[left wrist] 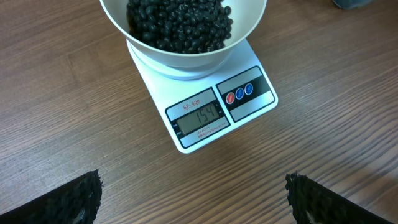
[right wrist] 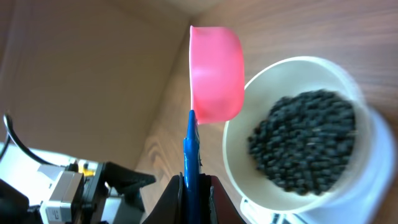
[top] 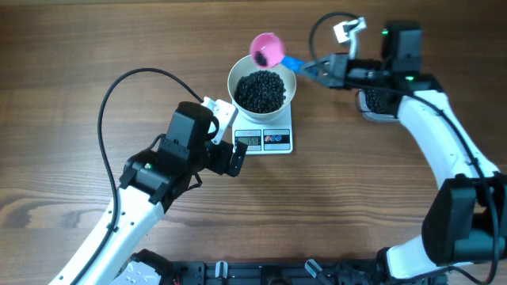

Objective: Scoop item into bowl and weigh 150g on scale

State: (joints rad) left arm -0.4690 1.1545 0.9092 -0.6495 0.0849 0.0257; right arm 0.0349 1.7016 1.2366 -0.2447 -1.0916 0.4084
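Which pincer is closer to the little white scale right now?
Left. The left pincer hangs open beside the scale, at its display end; the right pincer is beyond the bowl, shut on the pink scoop.

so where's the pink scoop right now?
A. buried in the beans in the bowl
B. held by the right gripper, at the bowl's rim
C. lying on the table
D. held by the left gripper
B: the right gripper is shut on the blue handle of the pink scoop, whose cup is at the rim of the white bowl; the left gripper is open and empty in front of the scale.
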